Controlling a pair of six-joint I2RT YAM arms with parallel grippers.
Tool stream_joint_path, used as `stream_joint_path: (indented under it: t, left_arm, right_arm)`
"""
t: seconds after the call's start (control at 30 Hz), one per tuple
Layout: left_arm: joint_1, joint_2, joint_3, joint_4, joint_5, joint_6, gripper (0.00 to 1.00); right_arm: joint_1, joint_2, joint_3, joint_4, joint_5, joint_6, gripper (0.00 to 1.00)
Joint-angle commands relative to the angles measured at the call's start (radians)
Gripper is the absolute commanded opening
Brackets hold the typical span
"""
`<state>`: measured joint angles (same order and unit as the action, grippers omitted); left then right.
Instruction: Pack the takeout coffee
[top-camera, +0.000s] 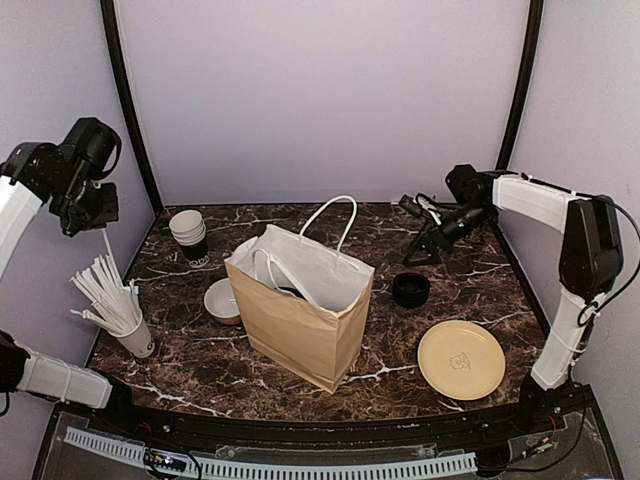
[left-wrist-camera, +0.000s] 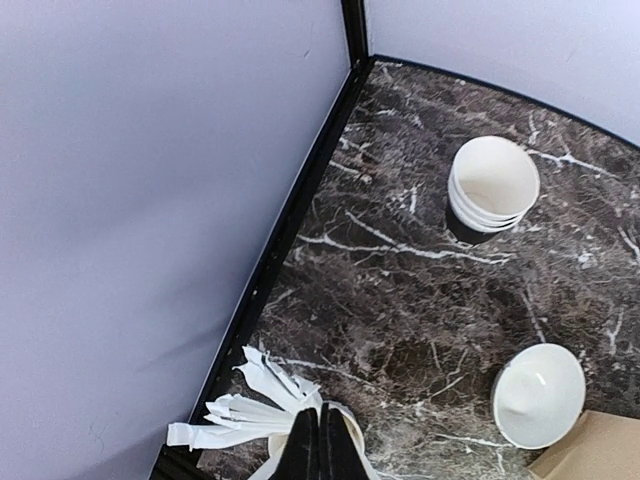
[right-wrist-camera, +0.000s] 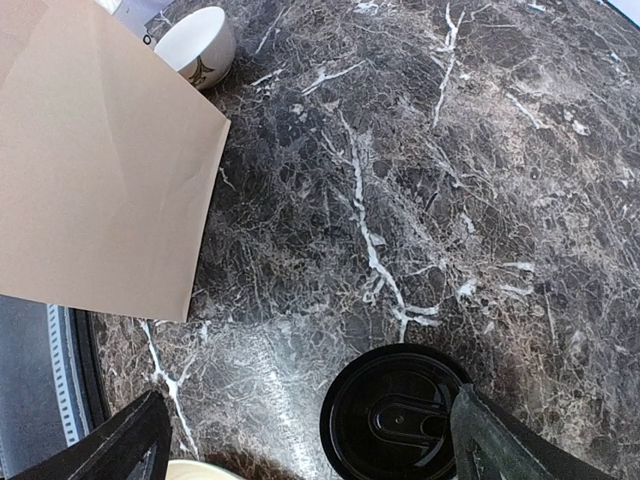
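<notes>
A brown paper bag (top-camera: 300, 320) with white handles stands open mid-counter (top-camera: 395, 340). A dark rounded shape low in its mouth is all that shows of the takeout coffee (top-camera: 290, 292) (too hidden to make out more). The left hand (left-wrist-camera: 320, 428) is raised over a cup of wrapped straws (top-camera: 135, 335), its fingers pressed together; a thin white strip runs from under it towards the bundle, but I cannot tell whether it is pinched. The right hand (top-camera: 412, 232) is spread wide and holds nothing, above a low stack of black lids (right-wrist-camera: 392, 415). A lidless cup stack (top-camera: 188, 232), a small white bowl (top-camera: 222, 300) and a yellow plate (top-camera: 461, 360) sit around the bag.
</notes>
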<state>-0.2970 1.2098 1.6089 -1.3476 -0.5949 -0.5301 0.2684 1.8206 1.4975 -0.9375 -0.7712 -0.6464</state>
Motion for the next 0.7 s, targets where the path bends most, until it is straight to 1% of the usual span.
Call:
stream_joint_path:
  t: [0.0, 0.03, 0.17, 0.2, 0.23, 0.27, 0.3, 0.33, 0.37, 0.4, 0.43, 0.47, 0.5, 0.53, 0.57, 0.63, 0.67]
  left_arm:
    - [0.006, -0.016, 0.138, -0.017, 0.073, 0.081, 0.0]
    - [0.006, -0.009, 0.182, -0.012, 0.088, 0.102, 0.0]
    - [0.006, 0.038, 0.326, 0.035, 0.243, 0.171, 0.0]
    - [0.006, 0.054, 0.369, 0.063, 0.308, 0.18, 0.0]
    - [0.006, 0.059, 0.387, 0.085, 0.342, 0.197, 0.0]
    - [0.006, 0.064, 0.409, 0.144, 0.425, 0.205, 0.0]
    - [0.006, 0.063, 0.413, 0.18, 0.471, 0.221, 0.0]
    - [0.006, 0.058, 0.409, 0.264, 0.572, 0.223, 0.0]
    - [0.006, 0.054, 0.403, 0.307, 0.621, 0.225, 0.0]
    - [0.006, 0.046, 0.381, 0.405, 0.73, 0.225, 0.0]
    - [0.006, 0.045, 0.372, 0.451, 0.783, 0.216, 0.0]
    - [0.006, 0.048, 0.366, 0.522, 0.87, 0.193, 0.0]
    - [0.006, 0.051, 0.363, 0.556, 0.914, 0.18, 0.0]
    - [0.006, 0.059, 0.36, 0.616, 0.998, 0.151, 0.0]
    - [0.006, 0.064, 0.36, 0.644, 1.039, 0.133, 0.0]
    - [0.004, 0.072, 0.356, 0.749, 1.177, 0.076, 0.0]
    - [0.004, 0.072, 0.35, 0.774, 1.206, 0.038, 0.0]
  right_arm:
    - [0.008, 0.014, 0.025, -0.012, -0.018, -0.004, 0.99]
    - [0.008, 0.017, 0.03, -0.015, -0.016, -0.005, 0.99]
    - [0.007, 0.022, 0.059, -0.048, 0.0, -0.015, 0.99]
    - [0.008, 0.018, 0.062, -0.048, 0.006, -0.015, 0.99]
    - [0.008, 0.015, 0.064, -0.049, 0.011, -0.015, 0.98]
    - [0.008, 0.011, 0.066, -0.048, 0.016, -0.013, 0.98]
    - [0.008, 0.01, 0.069, -0.05, 0.021, -0.012, 0.98]
    - [0.008, 0.008, 0.071, -0.051, 0.025, -0.012, 0.99]
    - [0.008, 0.007, 0.072, -0.052, 0.027, -0.011, 0.99]
    - [0.008, 0.004, 0.072, -0.052, 0.028, -0.009, 0.99]
    - [0.008, 0.002, 0.071, -0.052, 0.03, -0.009, 0.99]
    - [0.008, 0.0, 0.068, -0.052, 0.032, -0.008, 0.99]
    - [0.008, -0.004, 0.065, -0.05, 0.034, -0.007, 0.98]
    - [0.008, -0.008, 0.061, -0.048, 0.036, -0.006, 0.98]
    - [0.008, -0.011, 0.058, -0.046, 0.04, -0.006, 0.99]
    - [0.008, -0.018, 0.052, -0.044, 0.046, -0.004, 0.99]
    - [0.008, -0.02, 0.052, -0.045, 0.049, -0.004, 0.99]
